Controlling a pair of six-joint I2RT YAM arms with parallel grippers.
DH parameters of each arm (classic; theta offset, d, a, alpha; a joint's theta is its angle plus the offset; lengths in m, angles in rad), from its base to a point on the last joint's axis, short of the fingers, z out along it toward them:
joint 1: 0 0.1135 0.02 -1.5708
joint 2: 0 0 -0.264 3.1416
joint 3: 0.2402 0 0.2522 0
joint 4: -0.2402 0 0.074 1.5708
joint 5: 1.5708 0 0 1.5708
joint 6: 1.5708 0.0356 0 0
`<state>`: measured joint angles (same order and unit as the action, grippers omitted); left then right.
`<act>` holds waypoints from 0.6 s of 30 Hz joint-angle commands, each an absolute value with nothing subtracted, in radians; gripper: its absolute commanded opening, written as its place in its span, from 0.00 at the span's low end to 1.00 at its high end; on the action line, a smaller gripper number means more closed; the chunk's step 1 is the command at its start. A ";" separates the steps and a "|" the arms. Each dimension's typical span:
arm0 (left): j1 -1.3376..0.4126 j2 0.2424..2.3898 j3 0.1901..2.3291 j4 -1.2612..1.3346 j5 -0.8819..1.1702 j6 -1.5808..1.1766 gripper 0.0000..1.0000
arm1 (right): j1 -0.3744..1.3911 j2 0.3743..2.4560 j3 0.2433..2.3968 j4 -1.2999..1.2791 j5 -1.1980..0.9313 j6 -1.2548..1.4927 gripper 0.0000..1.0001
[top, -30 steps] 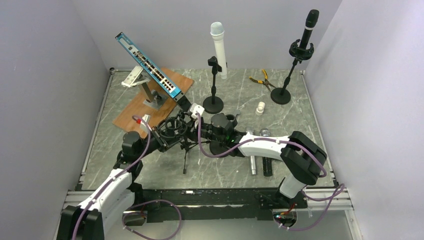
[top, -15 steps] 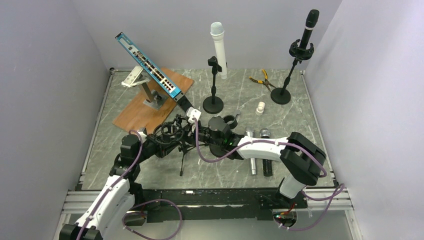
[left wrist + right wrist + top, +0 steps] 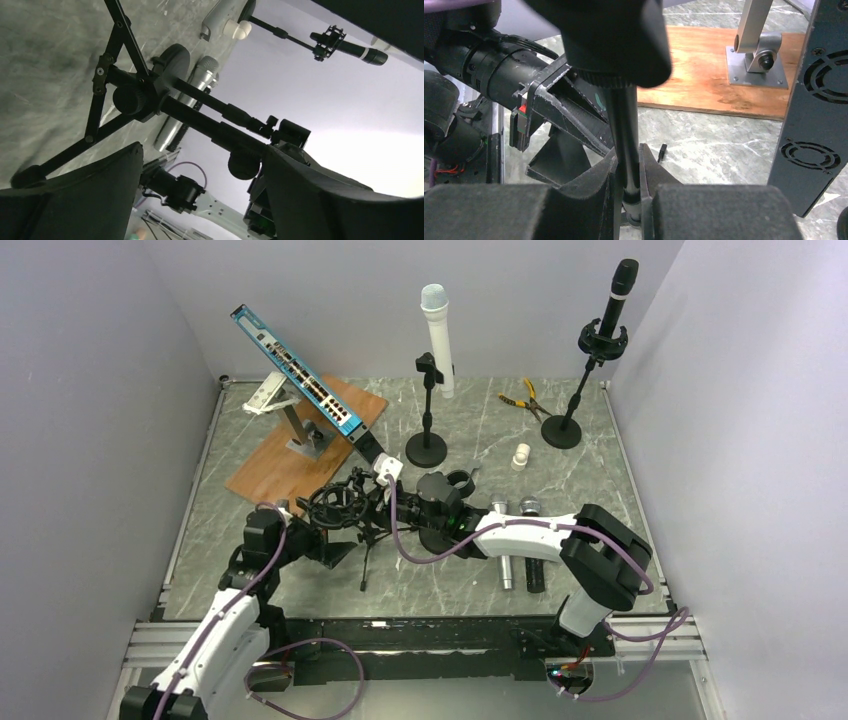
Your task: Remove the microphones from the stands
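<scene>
Top view: I'm seeing the tripod stand standing near the middle of the table's near edge. The microphone is sitting in the ring mount on top, too dark to separate from it cleanly, and both arms are reaching to it from either side. Left wrist: the left gripper is hanging released, fingers wide apart, with the stand's pole passing between them. Right wrist: the right gripper is clenching that pole high up, pads pressing it from both sides.
</scene>
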<state>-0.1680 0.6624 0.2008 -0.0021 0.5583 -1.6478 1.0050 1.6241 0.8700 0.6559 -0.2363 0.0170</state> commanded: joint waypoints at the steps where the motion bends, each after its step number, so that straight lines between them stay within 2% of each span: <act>1: -0.161 0.577 0.229 -0.065 0.513 -1.400 0.94 | 1.011 1.626 0.884 0.636 -0.235 0.033 0.00; 8: -0.162 0.449 0.318 -0.205 0.438 -0.972 0.91 | 1.011 1.634 0.891 0.632 -0.248 0.037 0.00; 12: -0.162 0.501 0.281 -0.042 0.582 -0.905 0.91 | 1.012 1.635 0.892 0.629 -0.252 0.038 0.00; 15: -0.163 0.588 0.271 0.132 0.704 -0.917 0.82 | 1.011 1.637 0.893 0.625 -0.250 0.036 0.00; 18: -0.163 0.624 0.312 0.104 0.700 -0.871 0.70 | 1.011 1.638 0.898 0.622 -0.255 0.035 0.00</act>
<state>-0.1661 0.5922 0.2749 0.0078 0.6186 -0.9680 1.0054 1.6241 0.8700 0.6537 -0.2371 0.0170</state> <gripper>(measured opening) 0.740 0.159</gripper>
